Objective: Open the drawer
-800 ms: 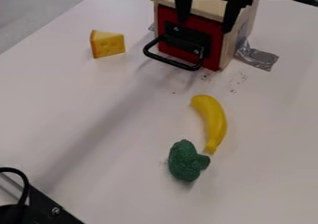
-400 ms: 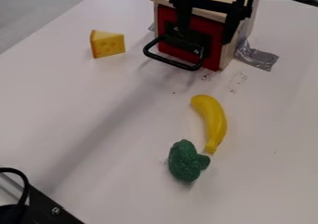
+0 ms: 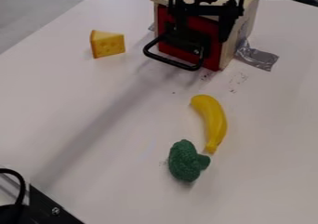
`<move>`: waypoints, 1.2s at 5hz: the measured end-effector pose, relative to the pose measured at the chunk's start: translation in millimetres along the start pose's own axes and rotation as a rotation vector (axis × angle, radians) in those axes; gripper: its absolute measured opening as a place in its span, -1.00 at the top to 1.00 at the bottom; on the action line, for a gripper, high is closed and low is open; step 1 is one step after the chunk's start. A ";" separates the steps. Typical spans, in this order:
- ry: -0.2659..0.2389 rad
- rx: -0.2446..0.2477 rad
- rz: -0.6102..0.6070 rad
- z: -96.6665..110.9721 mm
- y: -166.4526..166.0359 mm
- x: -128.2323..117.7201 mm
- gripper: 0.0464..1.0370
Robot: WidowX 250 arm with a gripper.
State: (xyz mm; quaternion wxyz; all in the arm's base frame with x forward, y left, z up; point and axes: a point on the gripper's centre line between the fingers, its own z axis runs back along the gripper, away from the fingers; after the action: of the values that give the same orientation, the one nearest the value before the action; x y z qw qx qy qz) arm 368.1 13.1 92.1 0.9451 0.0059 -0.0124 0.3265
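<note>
The gripper (image 3: 202, 31) hangs, fingers apart, by the drawer (image 3: 213, 52); the crosswise handle (image 3: 168, 61) lies lower and leftward in view, toward the near side of the table (image 3: 124, 172).

The banana (image 3: 212, 121) lies between the drawer (image 3: 207, 31) and the broccoli (image 3: 185, 161).

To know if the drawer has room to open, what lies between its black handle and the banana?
No object lies between the handle and the banana, only small dark specks on the table, in the camera view.
</note>
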 end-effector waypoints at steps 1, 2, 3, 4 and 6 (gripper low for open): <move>-0.011 -0.034 0.184 -9.2 12.2 10.2 -0.92; -0.030 -0.031 0.283 -17.4 24.2 16.3 -0.92; -0.063 -0.012 0.347 -24.9 30.5 18.1 -0.92; -0.078 0.006 0.356 -28.9 34.8 18.2 -0.92; -0.062 0.048 0.358 -45.6 42.1 16.1 -0.92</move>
State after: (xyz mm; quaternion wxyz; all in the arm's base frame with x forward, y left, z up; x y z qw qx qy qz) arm 355.7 57.1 47.1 0.8707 0.0361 -0.0346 0.4892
